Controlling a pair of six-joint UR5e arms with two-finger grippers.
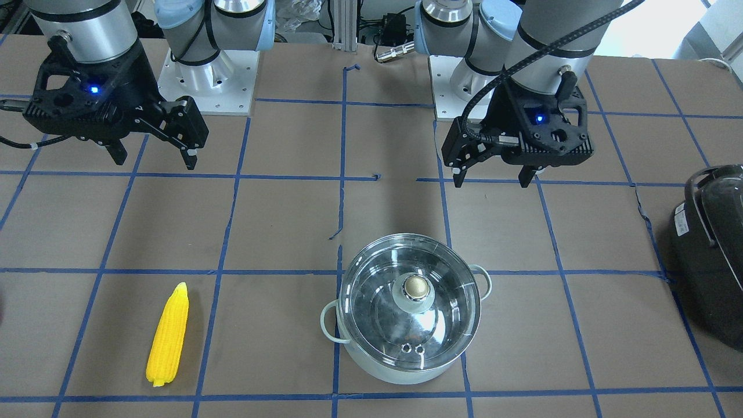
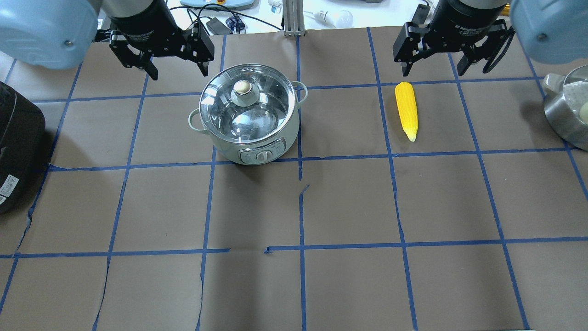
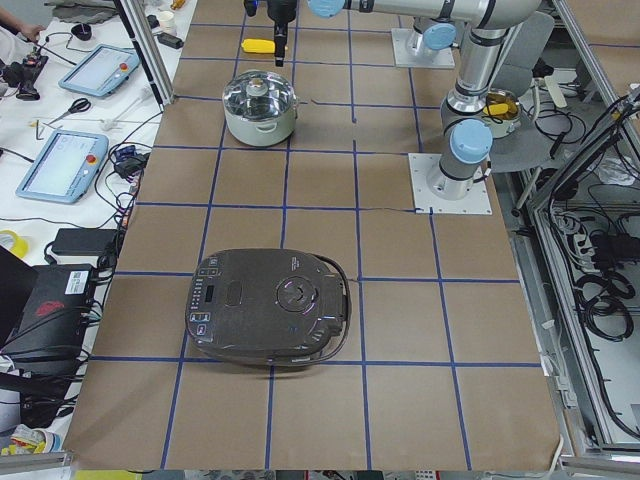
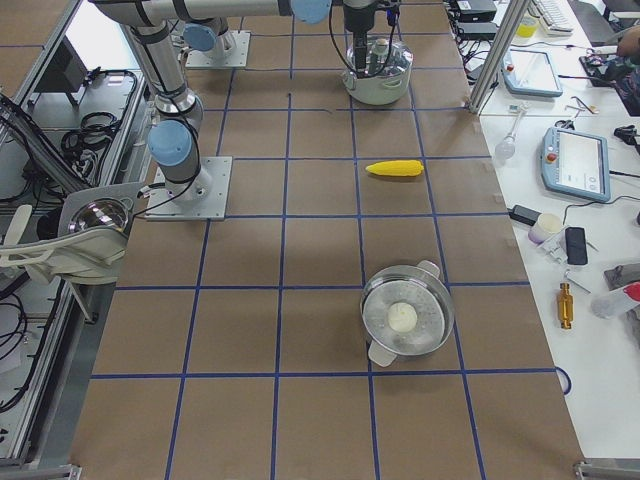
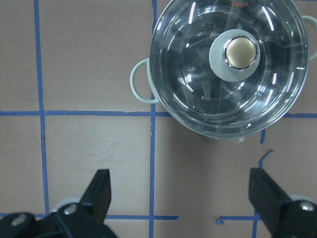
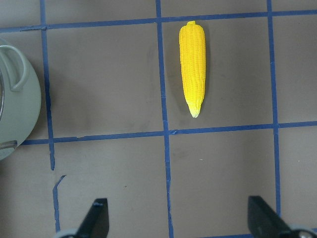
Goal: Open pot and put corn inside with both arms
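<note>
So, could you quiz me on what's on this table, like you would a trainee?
1. True or false: the glass lid sits on the pot.
2. Which is nearer the corn? A. the left tool B. the right tool
3. Fill in: both tools are empty, with their jaws ___.

Key: 1 true; 2 B; 3 open.

Bright yellow corn (image 2: 407,110), kernel rows, just ahead of the black right gripper (image 2: 433,69). Ahead of the black left gripper (image 2: 179,71): shiny steel pot (image 2: 225,149), pale green wall, clear lid (image 2: 262,115), brass-coloured knob (image 2: 242,87). Brown table (image 2: 349,202), blue tape (image 2: 396,202) grid.
</note>
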